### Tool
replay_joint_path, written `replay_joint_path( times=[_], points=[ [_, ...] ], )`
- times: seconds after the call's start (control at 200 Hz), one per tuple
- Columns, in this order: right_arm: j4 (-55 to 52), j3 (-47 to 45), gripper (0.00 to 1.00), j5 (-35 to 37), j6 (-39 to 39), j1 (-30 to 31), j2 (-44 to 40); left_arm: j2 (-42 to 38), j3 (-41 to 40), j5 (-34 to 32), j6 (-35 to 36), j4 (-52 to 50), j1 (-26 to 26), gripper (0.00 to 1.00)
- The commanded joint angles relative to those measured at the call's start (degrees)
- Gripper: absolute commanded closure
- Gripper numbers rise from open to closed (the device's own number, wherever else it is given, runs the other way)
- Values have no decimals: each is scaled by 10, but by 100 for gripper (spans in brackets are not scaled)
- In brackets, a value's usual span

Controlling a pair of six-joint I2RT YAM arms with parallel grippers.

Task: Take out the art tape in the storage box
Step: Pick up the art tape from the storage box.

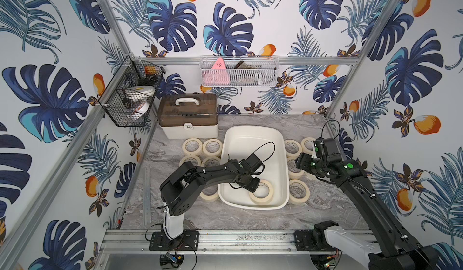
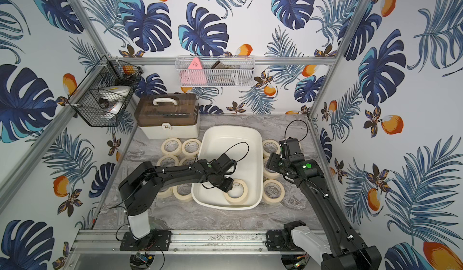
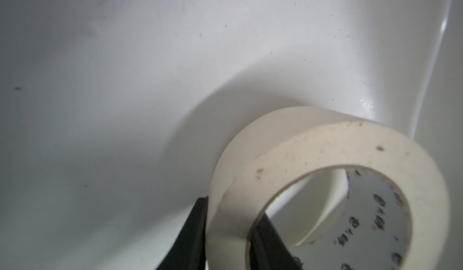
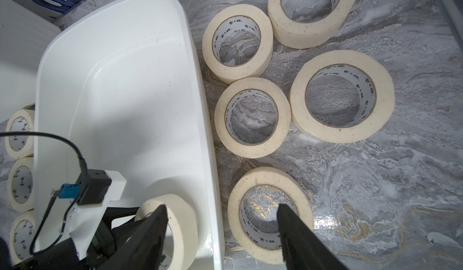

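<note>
The storage box (image 1: 250,131) (image 2: 225,133) is a cream-white tub in the middle of the marble table. One roll of art tape (image 1: 260,201) (image 2: 236,201) is inside it, at the near end. My left gripper (image 1: 252,188) reaches down into the box. In the left wrist view that gripper (image 3: 231,211) is shut on the ring wall of the roll (image 3: 325,143), one finger outside it and one inside the core. My right gripper (image 1: 300,160) (image 4: 221,206) hangs open above the box's right rim (image 4: 200,121), holding nothing.
Several more tape rolls lie flat on the table left (image 1: 192,146) and right (image 1: 299,191) (image 4: 340,96) of the box. A white case with a brown lid (image 1: 188,116) stands behind on the left. A black wire basket (image 1: 130,98) and a white mesh basket (image 1: 238,73) hang on the frame.
</note>
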Motion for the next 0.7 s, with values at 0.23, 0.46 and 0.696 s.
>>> replay_joint_path(
  times=[0.23,0.46,0.696],
  points=[
    [12,-2,29,-45,-19,0,-17,-63,56,-93,-45,-76,2,94],
    [35,-8,31,-126,-44,0,-14,-71,121,-112,-91,-128,2,95],
    [46,-16,33,-164,-57,0,-16,-28,204,-111,-122,-163,-8,98]
  ],
)
